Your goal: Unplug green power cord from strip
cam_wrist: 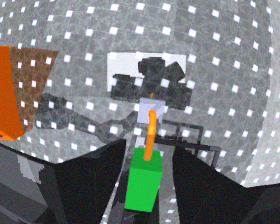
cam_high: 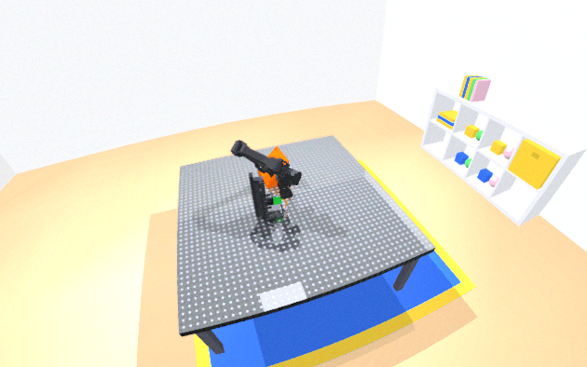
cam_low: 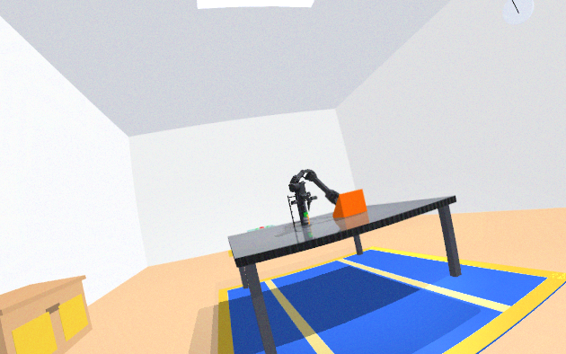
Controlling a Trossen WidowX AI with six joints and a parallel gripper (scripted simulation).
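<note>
Green and box-shaped, the power-cord plug (cam_wrist: 143, 179) sits between the two dark fingers of the black arm's parallel-jaw gripper (cam_wrist: 149, 149), with a narrow gap on each side in the wrist view. The jaws stand partly open and grip nothing. An orange curved strand (cam_wrist: 151, 135) rises from the plug's far end. From the top view the plug (cam_high: 276, 200) is near the middle of the grey perforated metal table (cam_high: 340, 224), under the downward-pointing gripper and just in front of an orange wedge-shaped block (cam_high: 275, 156). Whether the plug rests on anything cannot be told. A pale rectangular patch (cam_wrist: 124, 66) lies on the table beyond the fingertips, partly under the arm's shadow.
</note>
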